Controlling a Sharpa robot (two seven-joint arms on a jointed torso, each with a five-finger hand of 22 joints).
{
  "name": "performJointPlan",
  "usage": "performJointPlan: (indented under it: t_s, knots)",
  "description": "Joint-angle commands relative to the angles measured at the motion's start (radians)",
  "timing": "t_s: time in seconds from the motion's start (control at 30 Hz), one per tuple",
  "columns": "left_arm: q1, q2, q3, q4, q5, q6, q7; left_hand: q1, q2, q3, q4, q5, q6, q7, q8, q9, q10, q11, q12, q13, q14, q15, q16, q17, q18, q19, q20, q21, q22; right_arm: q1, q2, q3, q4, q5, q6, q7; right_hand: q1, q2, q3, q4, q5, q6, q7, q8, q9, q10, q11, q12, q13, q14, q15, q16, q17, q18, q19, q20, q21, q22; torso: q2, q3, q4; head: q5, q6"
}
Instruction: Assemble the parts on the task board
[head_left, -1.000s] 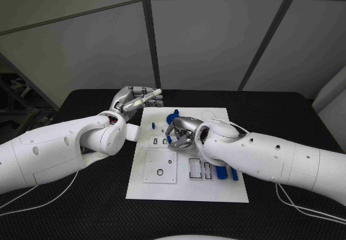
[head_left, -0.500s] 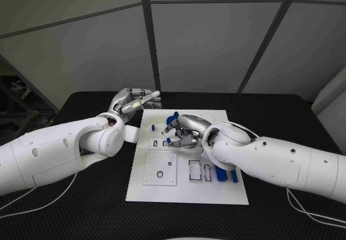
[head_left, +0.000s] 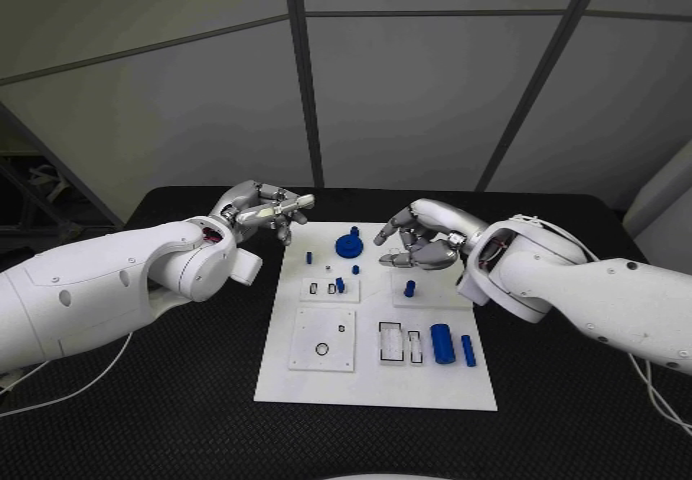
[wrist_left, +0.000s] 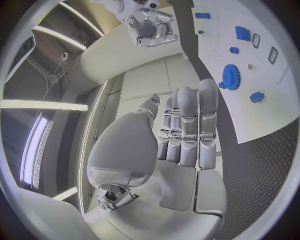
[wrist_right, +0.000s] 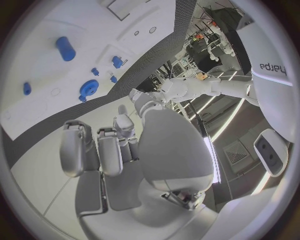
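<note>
Both hands — left hand (head_left: 264, 213), right hand (head_left: 418, 237) — hover empty-fingered over the task board (head_left: 375, 380) bearing blue parts (head_left: 441, 343).

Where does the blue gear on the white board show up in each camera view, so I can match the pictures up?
Head view: the blue toothed gear stands at the far end of the white task board, between the two hands.
Left wrist view: the gear lies just beyond the left hand's fingers.
Right wrist view: the gear sits near the board's edge.
Shared landmark: the board's far edge against the black table.
</note>
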Motion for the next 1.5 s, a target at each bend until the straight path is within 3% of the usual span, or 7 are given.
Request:
performJointPlan:
  t_s: [0.03,0.13,0.4,0.53,0.77,0.93,1.5]
  knots:
    - [0.016,0.007,0.001,-0.002,-0.231,0.151,-0.246,-0.052,0.004,-0.021,0.033,0.002,0.001,-0.015,0.022,0.022,0.019,-0.019,0.093,0.088,0.012,-0.011,0.114,0.114,-0.095,0.086,-0.015,0.25,0.326,0.005,-0.041,0.015,0.016,0.113,0.018,0.016,-0.007,0.003,-0.003,0.003,0.003,0.01,0.001,0.006,0.001,0.002,-0.009,0.006,-0.002,0.068,-0.009,-0.004,0.124,0.008,-0.004,-0.004,-0.004,0.086,-0.018,-0.0008,0.0023,0.002,-0.003]
    - [0.033,0.021,0.001,-0.006,-0.325,0.227,-0.392,-0.092,0.014,-0.049,0.07,0.003,-0.014,-0.03,0.06,0.063,-0.015,-0.021,0.257,0.255,-0.002,-0.018,0.155,0.166,-0.13,0.139,-0.025,0.43,0.577,0.007,-0.072,0.025,0.015,0.139,-0.004,0.013,-0.009,0.003,-0.004,0.005,0.003,0.01,0.001,0.006,0.001,0.002,-0.009,0.005,-0.003,0.068,-0.009,-0.004,0.123,0.008,-0.003,-0.005,-0.004,0.086,-0.027,0.0006,0.002,0.006,-0.006]
    - [0.088,0.09,-0.008,-0.042,-0.491,0.357,-0.701,-0.157,0.048,-0.181,0.174,-0.018,-0.088,-0.032,0.18,0.178,-0.074,-0.024,0.632,0.626,-0.01,-0.025,0.166,0.201,-0.138,0.165,-0.032,0.473,0.65,0.009,-0.103,0.033,-0.011,0.162,-0.022,-0.019,-0.019,0.0,-0.01,0.013,0.004,-0.002,0.002,0.002,-0.004,-0.015,-0.009,-0.015,-0.027,0.06,-0.01,-0.023,0.092,0.015,-0.027,-0.007,-0.023,0.058,-0.045,0.0066,0.0056,0.009,-0.015]
    - [0.11,0.136,-0.02,-0.069,-0.54,0.398,-0.778,-0.158,0.06,-0.219,0.182,-0.023,-0.112,-0.033,0.226,0.222,-0.084,-0.025,0.674,0.666,-0.01,-0.026,0.163,0.205,-0.141,0.171,-0.032,0.481,0.667,0.009,-0.104,0.033,-0.02,0.155,-0.025,-0.029,-0.017,0.0,-0.01,0.012,0.006,-0.005,0.002,0.001,-0.005,-0.015,-0.009,-0.016,-0.028,0.059,-0.011,-0.025,0.09,0.015,-0.027,-0.007,-0.024,0.058,-0.05,0.0099,0.0052,0.014,-0.02]
    - [0.15,0.213,-0.085,-0.118,-0.585,0.435,-0.838,-0.162,0.068,-0.255,0.183,-0.035,-0.128,-0.037,0.27,0.265,-0.079,-0.028,0.718,0.707,-0.011,-0.027,0.157,0.207,-0.148,0.182,-0.032,0.504,0.709,0.01,-0.101,0.034,-0.034,0.141,-0.021,-0.052,-0.017,-0.001,-0.012,0.013,0.008,-0.009,0.002,0.0,-0.007,-0.017,-0.009,-0.019,-0.031,0.059,-0.011,-0.027,0.087,0.016,-0.029,-0.008,-0.026,0.055,-0.05,0.0109,0.0025,0.016,-0.024]
    - [0.158,0.242,-0.108,-0.132,-0.594,0.44,-0.843,-0.159,0.072,-0.271,0.182,-0.036,-0.137,-0.039,0.287,0.284,-0.068,-0.029,0.748,0.736,-0.011,-0.027,0.155,0.209,-0.156,0.194,-0.032,0.531,0.754,0.01,-0.096,0.034,-0.04,0.132,-0.014,-0.065,-0.018,-0.001,-0.013,0.014,0.009,-0.012,0.003,-0.001,-0.007,-0.019,-0.008,-0.02,-0.033,0.058,-0.01,-0.029,0.085,0.016,-0.031,-0.008,-0.028,0.052,-0.047,0.011,0.0028,0.015,-0.03]
    - [0.163,0.313,-0.14,-0.166,-0.607,0.458,-0.847,-0.143,0.085,-0.299,0.177,-0.014,-0.147,-0.046,0.33,0.327,-0.06,-0.035,0.781,0.764,-0.01,-0.031,0.152,0.214,-0.158,0.195,-0.035,0.541,0.769,0.01,-0.087,0.034,-0.046,0.118,-0.011,-0.082,-0.021,-0.002,-0.016,0.018,0.014,-0.015,0.003,-0.002,-0.009,-0.02,-0.008,-0.022,-0.035,0.058,-0.01,-0.03,0.083,0.017,-0.033,-0.008,-0.03,0.049,-0.046,0.0092,0.0053,0.011,-0.043]
